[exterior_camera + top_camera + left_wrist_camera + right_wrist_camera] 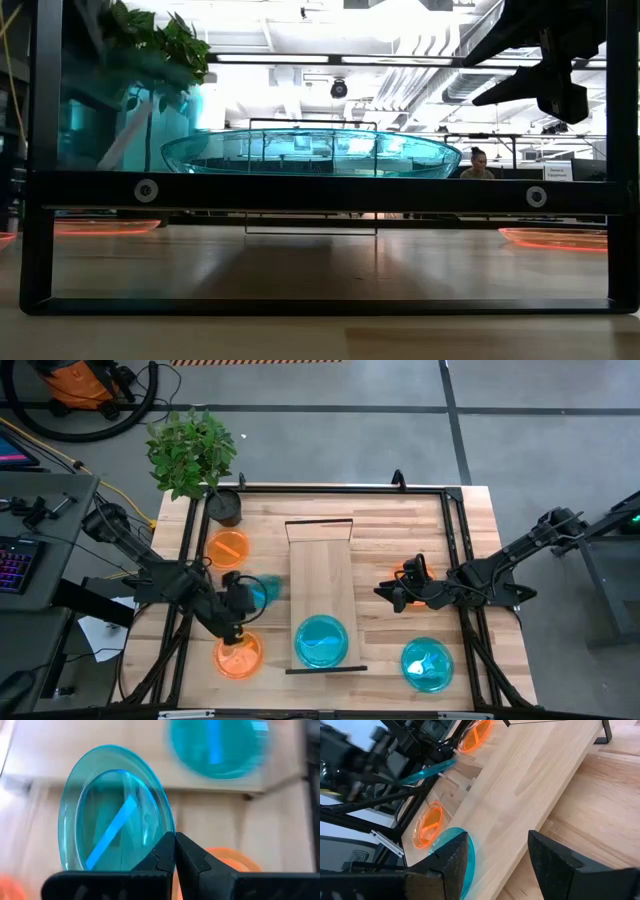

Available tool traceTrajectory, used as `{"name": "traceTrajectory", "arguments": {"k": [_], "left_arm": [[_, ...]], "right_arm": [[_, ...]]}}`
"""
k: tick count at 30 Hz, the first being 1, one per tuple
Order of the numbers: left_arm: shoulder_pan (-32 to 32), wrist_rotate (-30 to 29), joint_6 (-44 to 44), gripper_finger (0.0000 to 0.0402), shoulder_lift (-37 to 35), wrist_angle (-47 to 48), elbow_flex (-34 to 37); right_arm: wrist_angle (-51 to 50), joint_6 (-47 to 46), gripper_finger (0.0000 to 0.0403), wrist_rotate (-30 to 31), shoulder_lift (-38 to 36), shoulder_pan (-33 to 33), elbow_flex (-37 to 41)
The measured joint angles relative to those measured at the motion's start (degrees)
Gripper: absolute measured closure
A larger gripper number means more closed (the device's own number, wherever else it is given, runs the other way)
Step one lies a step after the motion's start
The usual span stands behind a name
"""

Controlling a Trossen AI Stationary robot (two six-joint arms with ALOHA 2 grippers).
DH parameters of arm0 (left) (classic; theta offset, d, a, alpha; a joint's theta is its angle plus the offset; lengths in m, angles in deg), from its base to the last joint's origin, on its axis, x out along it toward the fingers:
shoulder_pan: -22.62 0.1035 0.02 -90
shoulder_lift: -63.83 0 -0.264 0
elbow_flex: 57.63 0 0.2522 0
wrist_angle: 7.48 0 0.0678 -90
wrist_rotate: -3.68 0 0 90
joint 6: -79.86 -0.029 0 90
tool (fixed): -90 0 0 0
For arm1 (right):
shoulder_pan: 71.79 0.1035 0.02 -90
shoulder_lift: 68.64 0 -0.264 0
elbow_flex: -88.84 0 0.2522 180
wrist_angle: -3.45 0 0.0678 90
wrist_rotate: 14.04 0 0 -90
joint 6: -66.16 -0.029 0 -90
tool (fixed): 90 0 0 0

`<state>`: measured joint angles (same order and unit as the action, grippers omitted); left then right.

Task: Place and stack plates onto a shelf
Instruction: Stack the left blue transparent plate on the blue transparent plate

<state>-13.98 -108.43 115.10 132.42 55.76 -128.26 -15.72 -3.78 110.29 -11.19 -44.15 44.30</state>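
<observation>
My left gripper (243, 598) is shut on a teal plate (264, 590), held above the table just left of the shelf (320, 575), a light-wood plank with dark end bars. Another teal plate (321, 641) lies flat on the shelf's near end. Two orange plates (228, 548) (238, 656) rest on the table left of the shelf. My right gripper (497, 857) is open and hovers over a third orange plate (409, 576) on the table right of the shelf. One more teal plate (427, 663) lies near the table's right near corner. My left gripper pinches the teal plate's rim (161, 831) between its two shut fingers (195, 862). The fingers come from the table's left, pointing toward the shelf. The plate (115, 810) is lifted clear and tilted, standing out beyond the fingertips.
A potted plant (195, 455) stands at the table's far left corner. A dark metal frame (455, 540) runs around the tabletop edges. The far half of the shelf (520, 775) is bare wood. Beyond the table, a person (478, 165) sits in the room.
</observation>
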Motion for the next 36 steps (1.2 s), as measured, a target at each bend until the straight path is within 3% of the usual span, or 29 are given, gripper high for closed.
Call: {"name": "traceTrajectory", "arguments": {"k": [6,11,14,22,27,36], "left_arm": [[0.64,4.94,-35.48,0.0401,5.63,-0.02,-9.26],[-0.99,2.22,-63.51,0.0401,11.70,-0.07,-12.10],[-1.99,0.72,-75.79,0.0401,14.74,0.24,-12.12],[-2.00,1.11,-86.85,0.0401,17.58,-7.02,-12.12],[0.41,4.95,-89.42,0.0401,18.73,-11.81,-11.95],[3.05,9.48,-96.87,0.0401,18.84,-19.68,-2.78]], "right_arm": [[-0.05,0.99,0.0214,0.00,0.00,-0.02,0.00],[-0.02,0.98,0.0214,-0.29,0.00,0.00,0.00],[0.00,0.97,0.0214,-0.53,0.00,0.00,0.00],[0.02,0.97,0.0214,-0.56,0.00,0.00,-0.02],[0.02,0.96,0.0214,0.29,0.00,0.00,0.00],[0.02,-1.58,0.0214,2.75,0.00,-0.02,0.00]]}}
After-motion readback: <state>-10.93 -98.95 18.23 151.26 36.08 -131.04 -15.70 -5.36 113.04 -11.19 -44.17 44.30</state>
